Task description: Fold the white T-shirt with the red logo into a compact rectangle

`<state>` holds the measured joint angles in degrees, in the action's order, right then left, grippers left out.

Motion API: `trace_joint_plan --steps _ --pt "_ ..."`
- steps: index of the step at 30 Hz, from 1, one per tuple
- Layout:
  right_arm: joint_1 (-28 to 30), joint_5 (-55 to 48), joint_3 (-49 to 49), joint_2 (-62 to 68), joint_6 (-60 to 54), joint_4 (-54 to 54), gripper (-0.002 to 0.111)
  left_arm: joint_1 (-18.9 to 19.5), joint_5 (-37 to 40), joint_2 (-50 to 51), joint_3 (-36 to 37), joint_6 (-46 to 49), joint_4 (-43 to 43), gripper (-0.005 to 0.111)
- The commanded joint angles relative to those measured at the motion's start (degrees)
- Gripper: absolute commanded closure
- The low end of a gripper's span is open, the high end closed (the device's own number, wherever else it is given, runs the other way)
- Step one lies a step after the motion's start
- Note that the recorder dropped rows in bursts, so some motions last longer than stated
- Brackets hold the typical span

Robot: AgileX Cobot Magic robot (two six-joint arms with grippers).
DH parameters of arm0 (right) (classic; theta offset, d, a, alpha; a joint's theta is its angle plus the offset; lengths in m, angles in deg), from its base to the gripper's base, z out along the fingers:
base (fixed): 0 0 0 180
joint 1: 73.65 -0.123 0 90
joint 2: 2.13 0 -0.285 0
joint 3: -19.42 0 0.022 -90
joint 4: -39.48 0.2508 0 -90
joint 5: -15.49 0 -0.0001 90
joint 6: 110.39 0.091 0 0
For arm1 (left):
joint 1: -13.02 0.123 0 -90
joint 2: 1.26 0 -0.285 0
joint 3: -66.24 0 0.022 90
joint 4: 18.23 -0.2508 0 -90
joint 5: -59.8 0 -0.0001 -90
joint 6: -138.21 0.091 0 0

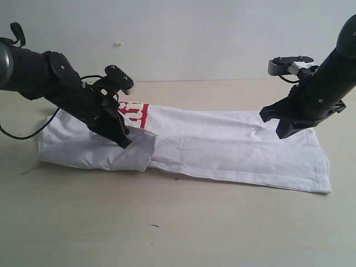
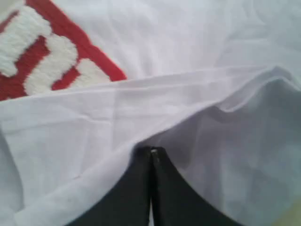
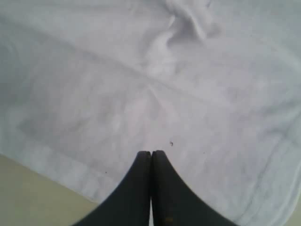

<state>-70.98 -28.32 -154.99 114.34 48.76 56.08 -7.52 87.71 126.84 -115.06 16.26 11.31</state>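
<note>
The left claw (image 2: 151,151) is clenched, its two black fingers pressed flat together, and the tips meet the edge of a folded layer of the white T-shirt (image 1: 222,147); if a thin layer is pinched between them, I cannot tell. The right claw (image 3: 151,153) is clenched too and holds nothing, with its tips just over the plain cloth near the right end. The shirt lies on the worktop (image 1: 178,228) as a long band from left to right, folded along its length, with a short flap turned over under the left claw. The red logo (image 1: 134,113) shows at the far edge on the left. Only a few plump white letters on thick red are seen, because the left arm covers the rest and the word cannot be read. The letters look fuzzy and raised. The cloth is thin, soft and matte, with shallow wrinkles and a stitched hem at the right end. The worktop is smooth and pale beige.
</note>
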Motion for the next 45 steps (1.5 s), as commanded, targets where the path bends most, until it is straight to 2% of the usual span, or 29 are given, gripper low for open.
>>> trace_joint_plan --steps 1,9,17,22,24,30,36,40,45 --pt "-0.05 1.51 0.25 -0.48 -0.08 -0.3 0.108 -0.03 -5.43 1.94 0.17 -0.88 -1.35 0.107" --pt "-0.05 1.74 0.25 -0.48 -0.08 -0.3 0.108 -0.07 -20.0 1.32 0.17 -3.93 -1.69 0.107" --pt "-0.05 2.11 0.25 -0.48 -0.08 -0.63 0.108 -0.07 -19.46 -0.96 -0.26 -3.93 -1.92 0.107" --pt "-0.05 2.11 0.25 -0.48 -0.08 -0.63 0.108 -0.07 -20.65 -6.27 -0.26 -4.6 -1.92 0.107" --pt "-0.05 2.11 0.25 -0.48 -0.08 -0.63 0.108 -0.07 -17.7 -8.0 -0.26 -4.6 -1.92 0.107" --pt "-0.05 0.92 0.25 -0.48 -0.08 -0.62 0.108 -0.07 1.48 -7.76 0.02 -3.75 -7.11 0.107" --pt "-0.05 -0.01 0.25 -0.48 -0.08 -0.62 0.108 -0.07 12.66 -4.95 0.02 -2.36 -5.49 0.107" --pt "-0.05 -0.6 0.25 -0.48 -0.08 -0.62 0.108 -0.07 12.9 -1.81 0.02 -1.82 -4.86 0.107" --pt "-0.05 -0.23 0.25 -0.48 -0.08 -0.62 0.108 -0.07 6.84 1.13 0.02 -2.96 -4.97 0.107"
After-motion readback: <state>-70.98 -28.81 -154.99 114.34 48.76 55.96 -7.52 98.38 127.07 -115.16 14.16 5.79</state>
